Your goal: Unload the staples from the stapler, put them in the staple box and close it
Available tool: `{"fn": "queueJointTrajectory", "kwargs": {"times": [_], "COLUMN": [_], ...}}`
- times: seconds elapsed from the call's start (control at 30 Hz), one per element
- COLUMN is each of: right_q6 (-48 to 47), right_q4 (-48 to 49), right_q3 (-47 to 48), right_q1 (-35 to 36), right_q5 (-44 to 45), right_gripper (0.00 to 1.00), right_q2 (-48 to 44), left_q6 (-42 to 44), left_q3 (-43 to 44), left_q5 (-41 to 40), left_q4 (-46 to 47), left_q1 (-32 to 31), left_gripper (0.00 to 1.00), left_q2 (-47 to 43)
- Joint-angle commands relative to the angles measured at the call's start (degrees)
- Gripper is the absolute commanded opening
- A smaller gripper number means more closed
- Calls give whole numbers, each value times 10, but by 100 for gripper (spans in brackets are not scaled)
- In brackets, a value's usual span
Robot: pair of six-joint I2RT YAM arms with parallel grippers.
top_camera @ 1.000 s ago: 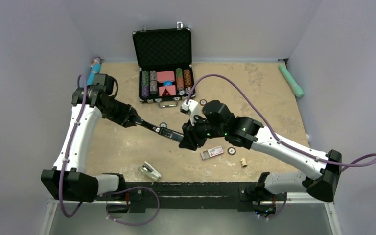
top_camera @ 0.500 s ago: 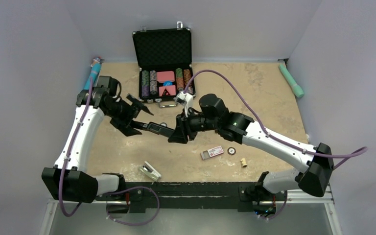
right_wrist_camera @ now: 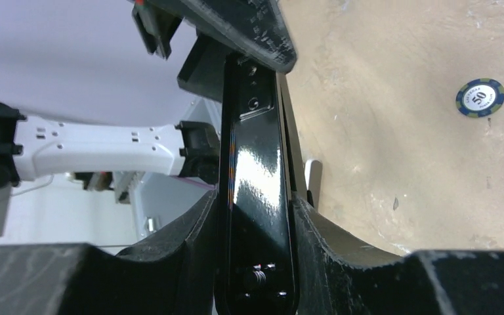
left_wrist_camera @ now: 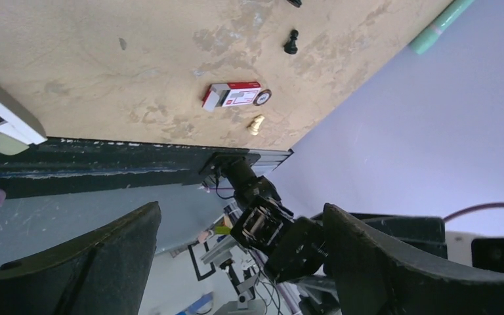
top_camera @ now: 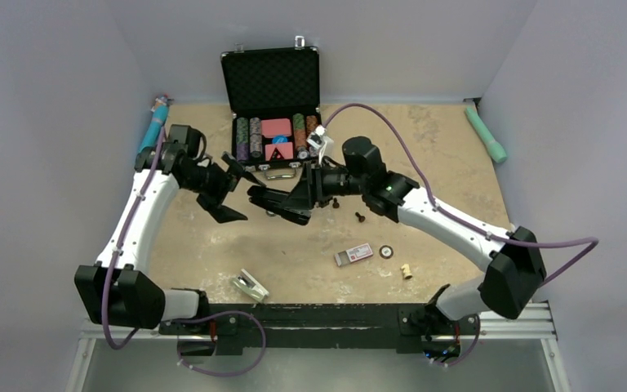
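Stapler [right_wrist_camera: 252, 190] clenched between the right gripper [top_camera: 304, 196] fingers, apparently raised off the table, its free end reaching out past the fingertips toward the left gripper [top_camera: 235, 194]. Probably held this way to brace the body so the other arm can work the magazine. Left fingers [left_wrist_camera: 394, 262] released, spread wide with nothing between them, just short of that free end. Staples not visible, presumably inside the stapler, can't confirm.

Counts:
- one stapler
- two grippers
- one red-and-white box [left_wrist_camera: 233, 95], well beyond the left fingers
- one poker chip, just beside the box
- one tan piece [left_wrist_camera: 256, 123], near the box
- two small black pieces [top_camera: 360, 217], near the right fingers
- one more poker chip [right_wrist_camera: 479, 97], off to the side of the right fingers
- one open case [top_camera: 271, 77]
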Motion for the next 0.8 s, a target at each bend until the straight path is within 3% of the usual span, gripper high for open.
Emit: {"fn": "queueJointTrajectory", "kwargs": {"times": [0.0,0.23,0.53,0.67,0.77], "right_q6": [59,215,417,422,450], "right_q4": [135,281,457,473,541], "right_q3": [5,-53,-110,-104,-104], "right_q1": [-42,-71,-84,-87,-88], "right_q5": [-70,-183,-255,-258,-261], "right_gripper": [0,0,0,0,0], "right_q2": [18,50,73,73,76], "left_q6": [-21,27,130,175,182], "left_q3": [-14,21,46,55,24], "left_q5": [49,49,13,-26,-5], "left_q4": [33,18,12,13,52], "left_q1": [-2,-3,-5,-10,-12], "left_gripper": [96,93,92,92,92], "left_q2": [-39,-53,-80,-98,-109]}}
